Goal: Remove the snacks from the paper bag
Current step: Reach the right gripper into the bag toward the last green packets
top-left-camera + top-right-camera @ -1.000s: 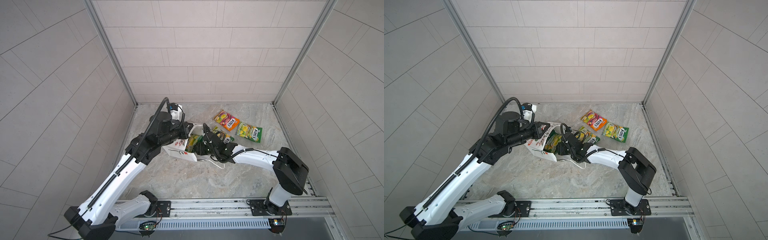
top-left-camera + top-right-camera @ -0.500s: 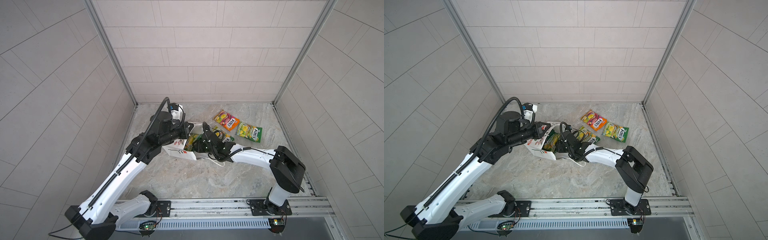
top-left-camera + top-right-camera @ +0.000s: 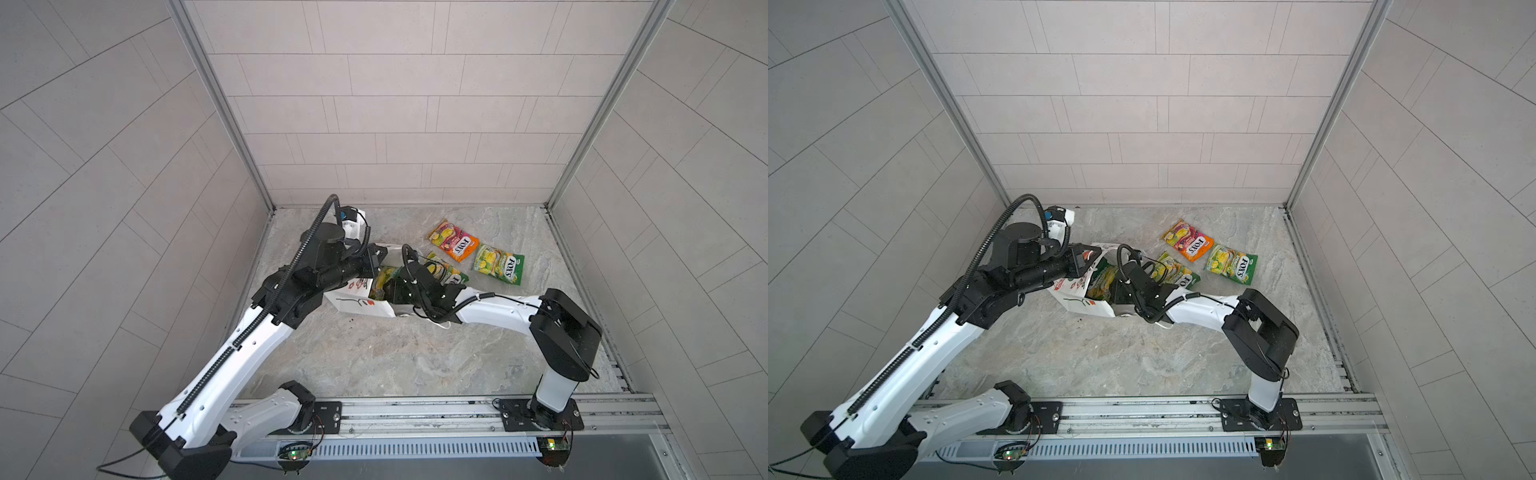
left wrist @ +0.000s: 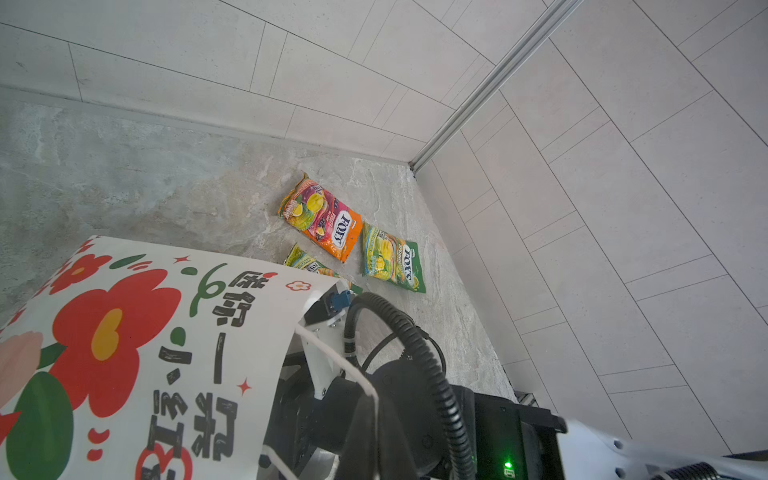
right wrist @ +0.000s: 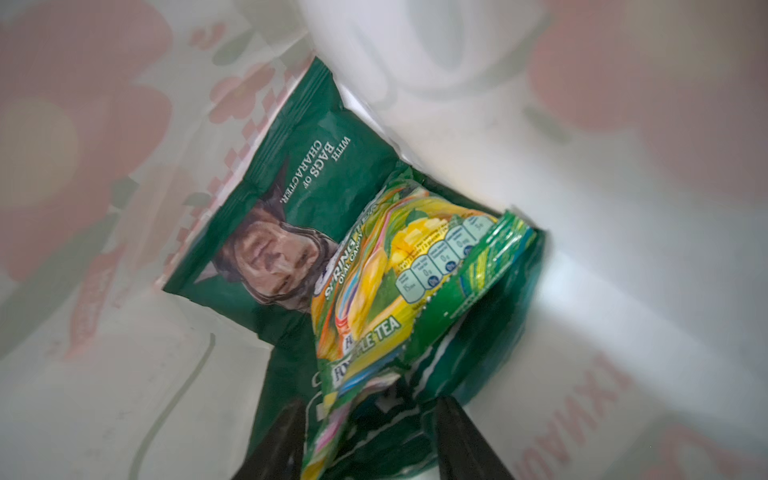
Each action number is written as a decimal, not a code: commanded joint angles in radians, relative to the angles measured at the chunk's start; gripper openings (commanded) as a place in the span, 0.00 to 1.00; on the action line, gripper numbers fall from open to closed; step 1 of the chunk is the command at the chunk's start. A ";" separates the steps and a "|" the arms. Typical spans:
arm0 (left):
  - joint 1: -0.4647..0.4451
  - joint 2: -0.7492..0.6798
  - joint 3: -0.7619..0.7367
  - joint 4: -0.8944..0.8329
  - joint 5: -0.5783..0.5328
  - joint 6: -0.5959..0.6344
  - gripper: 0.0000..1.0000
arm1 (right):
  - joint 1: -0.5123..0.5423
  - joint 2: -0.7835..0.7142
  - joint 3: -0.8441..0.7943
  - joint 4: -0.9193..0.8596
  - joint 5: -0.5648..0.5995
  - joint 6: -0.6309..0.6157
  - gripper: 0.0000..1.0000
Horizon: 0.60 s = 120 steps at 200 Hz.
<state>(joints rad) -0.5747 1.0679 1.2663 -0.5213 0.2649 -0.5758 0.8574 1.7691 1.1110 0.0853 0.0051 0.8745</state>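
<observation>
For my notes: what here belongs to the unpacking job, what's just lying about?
Job: paper bag; out: orange FOX'S packet, rightmost green FOX'S packet, half-hidden green FOX'S packet; inside: bagged green FOX'S packet, dark green crisp bag.
Lying about: nothing loose; only the mounting rail.

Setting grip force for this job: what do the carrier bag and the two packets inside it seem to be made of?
Paper bag: thin matte white paper, as the printed flowers show through its walls from inside. Green-yellow FOX'S packet: probably glossy plastic film, since it crinkles and glints. Dark green crisp bag: smooth film, less shiny and softly creased. Whether it has a foil lining cannot be told.
</observation>
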 commanded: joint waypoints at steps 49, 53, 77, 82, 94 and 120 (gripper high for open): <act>-0.001 0.000 0.011 0.047 0.036 -0.004 0.00 | 0.001 0.083 0.091 -0.018 0.013 0.042 0.59; -0.001 -0.001 0.011 0.047 0.036 -0.004 0.00 | 0.000 0.087 0.093 -0.016 0.013 0.043 0.59; -0.001 -0.004 0.012 0.047 0.036 -0.002 0.00 | 0.000 0.111 0.116 -0.021 0.006 0.033 0.57; -0.001 -0.004 0.012 0.047 0.036 -0.002 0.00 | 0.001 0.114 0.121 -0.028 0.004 0.031 0.54; -0.001 -0.007 0.013 0.045 0.032 -0.001 0.00 | 0.000 0.116 0.129 -0.029 -0.006 0.014 0.44; -0.001 -0.014 0.012 0.034 0.017 0.007 0.00 | -0.001 0.103 0.128 -0.020 -0.024 -0.019 0.23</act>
<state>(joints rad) -0.5747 1.0737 1.2663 -0.5213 0.2722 -0.5758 0.8574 1.8740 1.2213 0.0692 -0.0055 0.8848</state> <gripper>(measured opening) 0.043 0.313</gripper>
